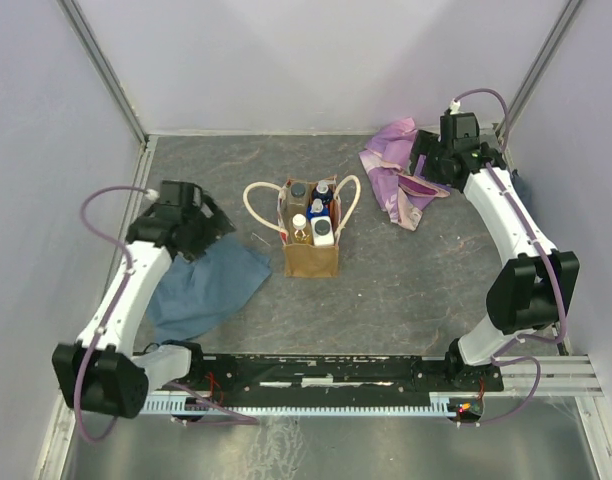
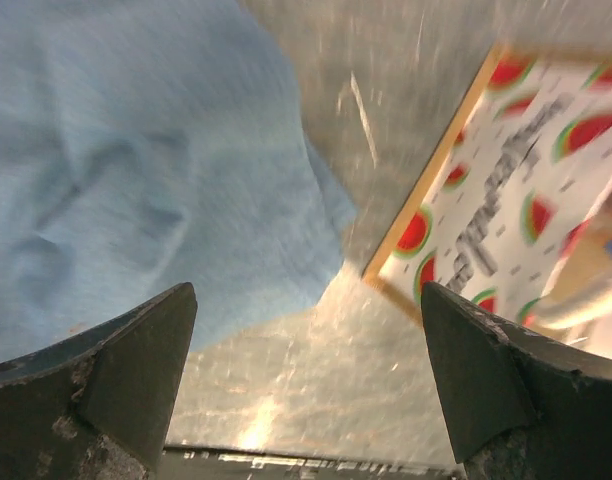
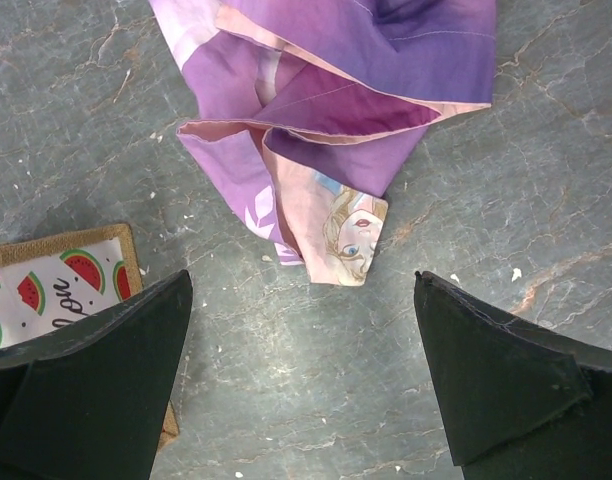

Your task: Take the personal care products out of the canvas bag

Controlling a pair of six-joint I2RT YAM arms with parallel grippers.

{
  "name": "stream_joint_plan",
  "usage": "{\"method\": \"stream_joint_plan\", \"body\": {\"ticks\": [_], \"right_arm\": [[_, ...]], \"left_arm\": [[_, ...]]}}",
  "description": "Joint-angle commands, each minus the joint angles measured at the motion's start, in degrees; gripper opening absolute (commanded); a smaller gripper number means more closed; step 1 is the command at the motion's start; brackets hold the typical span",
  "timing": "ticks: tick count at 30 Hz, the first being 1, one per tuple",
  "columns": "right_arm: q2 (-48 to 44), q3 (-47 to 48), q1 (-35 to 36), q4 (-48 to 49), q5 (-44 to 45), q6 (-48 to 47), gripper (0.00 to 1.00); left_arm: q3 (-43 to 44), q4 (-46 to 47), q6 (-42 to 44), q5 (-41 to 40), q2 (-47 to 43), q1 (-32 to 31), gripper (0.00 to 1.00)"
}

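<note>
Canvas bag (image 1: pixel 311 258) upright mid-worktop (image 1: pixel 406 290), cream handles (image 1: pixel 256 205) splayed left & right, bottles (image 1: pixel 312 215) standing inside. Blue cloth (image 1: pixel 208 288) near left, left gripper (image 1: pixel 214 224) over its far edge. Purple-pink cloth (image 1: pixel 394 165) far right, right gripper (image 1: pixel 423 165) above it.

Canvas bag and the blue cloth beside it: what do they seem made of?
Canvas bag: apparently coarse tan woven fabric, matte, stiff enough to stand boxy; one side printed with watermelons. Blue cloth: soft matte textile, going by its limp creases; weave unclear.
</note>
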Motion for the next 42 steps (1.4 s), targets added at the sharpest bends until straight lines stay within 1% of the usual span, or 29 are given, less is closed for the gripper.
{"method": "stream_joint_plan", "body": {"ticks": [1, 3, 5, 9, 12, 14, 16, 18, 20, 22, 24, 26, 27, 30, 33, 35, 38, 40, 42], "right_arm": [[-2.7, -0.5, -0.1, 1.3, -1.1, 1.2, 1.0], [-2.8, -0.5, -0.1, 0.7, -1.1, 0.8, 1.0], [-3.2, -0.6, -0.1, 0.2, -0.4, 0.2, 1.0], [-4.0, -0.7, -0.2, -0.7, 0.7, -0.7, 1.0], [-4.6, -0.8, -0.1, -0.9, 0.7, -1.1, 1.0], [-4.9, -0.8, -0.2, -1.2, 0.6, -1.0, 1.0], [-5.2, -0.9, -0.2, -2.0, -0.2, -0.6, 1.0], [-5.9, -2.1, -0.2, -2.0, -1.6, 0.0, 1.0], [-6.9, -3.7, -0.1, -1.7, -2.5, 0.4, 1.0], [-7.9, -5.1, -0.2, -1.6, -3.1, 0.6, 1.0], [-8.0, -6.2, -0.2, -1.6, -2.8, 0.7, 1.0], [-7.7, -6.8, -0.2, -1.7, -2.6, 1.0, 1.0], [-7.2, -6.8, -0.2, -1.8, -2.8, 1.2, 1.0], [-4.3, -6.0, -0.1, -2.6, -3.3, 1.5, 1.0], [0.7, -4.6, -0.1, -4.0, -7.1, 2.4, 1.0], [4.4, -3.7, -0.1, -4.2, -11.4, 3.0, 1.0], [9.5, -2.5, 0.2, -3.2, -19.6, 3.1, 1.0], [12.0, -2.1, 1.5, -1.8, -22.4, 3.3, 1.0], [13.8, -1.2, 2.7, -0.8, -23.2, 3.2, 1.0]], "left_arm": [[-5.7, 1.0, -4.2, 3.9, 6.0, -9.6, 0.99], [-7.3, 2.3, -6.5, 1.2, 6.0, -15.5, 0.99], [-8.7, 3.5, -7.9, -0.4, 6.3, -18.2, 0.99], [-9.9, 2.7, -7.9, -0.7, 10.7, -18.5, 0.99], [-8.3, -0.5, -8.9, -4.1, 15.1, -18.3, 0.99], [-7.2, -2.0, -8.8, -5.3, 18.7, -17.0, 0.99], [-7.0, -2.1, -8.2, -6.7, 20.4, -15.1, 0.99], [-8.2, -1.2, -6.9, -6.2, 21.3, -10.8, 0.99], [-9.2, -0.1, -5.9, -5.1, 21.2, -4.7, 0.99], [-9.3, 2.4, -5.0, -5.8, 20.3, 1.5, 0.99], [-7.4, 4.7, -4.7, -6.7, 20.6, 6.5, 0.99], [-4.2, 5.5, -5.1, -6.8, 22.1, 9.2, 0.99], [-2.4, 5.5, -5.3, -7.3, 23.1, 9.8, 0.99], [3.7, 4.0, -5.7, -12.1, 25.7, 11.4, 0.99], [7.4, 3.1, -6.1, -12.7, 25.7, 12.2, 0.99], [7.5, 3.5, -6.7, -10.6, 23.4, 12.0, 1.0], [5.3, 6.2, -5.6, -4.2, 18.3, 11.8, 0.97], [3.0, 8.2, -5.4, -0.4, 14.7, 11.6, 0.97], [0.9, 10.0, -5.3, 3.1, 11.5, 11.4, 0.98]]}}
